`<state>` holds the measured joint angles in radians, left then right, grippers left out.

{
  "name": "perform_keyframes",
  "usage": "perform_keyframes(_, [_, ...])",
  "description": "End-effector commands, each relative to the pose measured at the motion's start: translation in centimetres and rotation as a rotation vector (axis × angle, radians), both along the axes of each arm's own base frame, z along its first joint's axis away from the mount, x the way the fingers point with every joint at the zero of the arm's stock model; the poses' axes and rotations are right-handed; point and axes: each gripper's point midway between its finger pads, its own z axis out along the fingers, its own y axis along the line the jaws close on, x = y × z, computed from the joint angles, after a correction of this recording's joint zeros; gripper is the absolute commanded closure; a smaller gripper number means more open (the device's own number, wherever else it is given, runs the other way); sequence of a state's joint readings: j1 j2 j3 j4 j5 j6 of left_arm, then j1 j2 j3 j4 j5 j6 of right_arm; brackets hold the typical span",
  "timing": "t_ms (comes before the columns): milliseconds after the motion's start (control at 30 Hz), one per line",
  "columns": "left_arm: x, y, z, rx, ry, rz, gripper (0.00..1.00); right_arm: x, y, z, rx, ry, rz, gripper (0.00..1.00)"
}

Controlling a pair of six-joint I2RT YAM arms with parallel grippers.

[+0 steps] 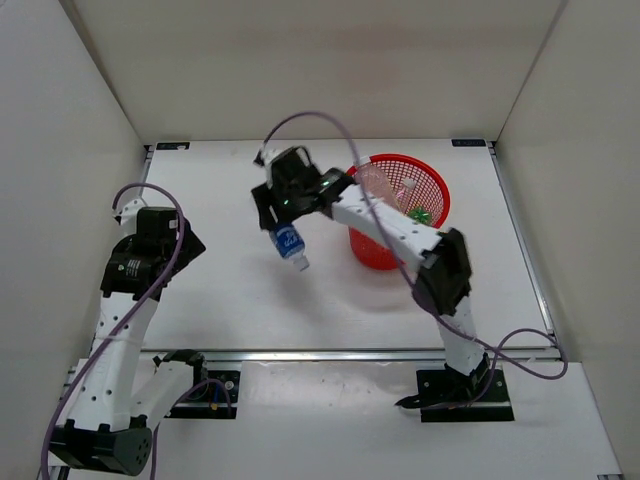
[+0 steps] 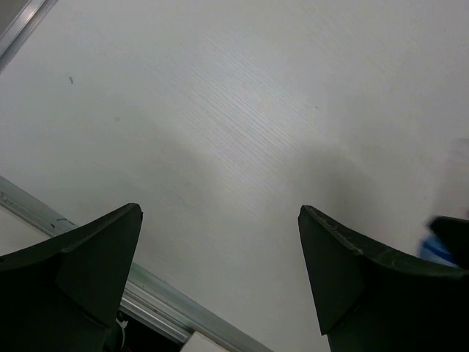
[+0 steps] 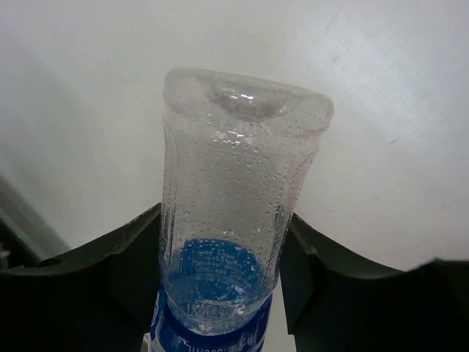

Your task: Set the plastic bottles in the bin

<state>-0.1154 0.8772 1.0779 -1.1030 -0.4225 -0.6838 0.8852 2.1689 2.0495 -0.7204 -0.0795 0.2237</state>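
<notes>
Right arm reaches forward-left, right fingers [image 3: 124,257] clamped on the tilted blue-label bottle [image 1: 289,243] over the bench [image 1: 220,290], left of the red mesh bin [image 1: 432,190]; left arm folded, left fingers [image 2: 95,249] spread wide.

Partly legible print on blue-label bottle [image 3: 234,205].

light: bright, even | shadows: soft, faint | blur: wrist-view edges

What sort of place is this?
Probably a laboratory robot cell: two arms bolted to a white table, plain white panels around it, a red bin and a blue-label bottle as props.
</notes>
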Motion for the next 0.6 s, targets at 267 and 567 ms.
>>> perform_keyframes(267, [7.8,-8.1,-0.6,-0.127,-0.097,-0.303,0.01,3.0,-23.7,31.9,0.506,-0.600,-0.286,0.84])
perform_keyframes(567, [11.8,-16.2,1.1,-0.096,-0.110,-0.528,0.02,7.5,-32.2,23.4,0.372,-0.583,-0.446,0.75])
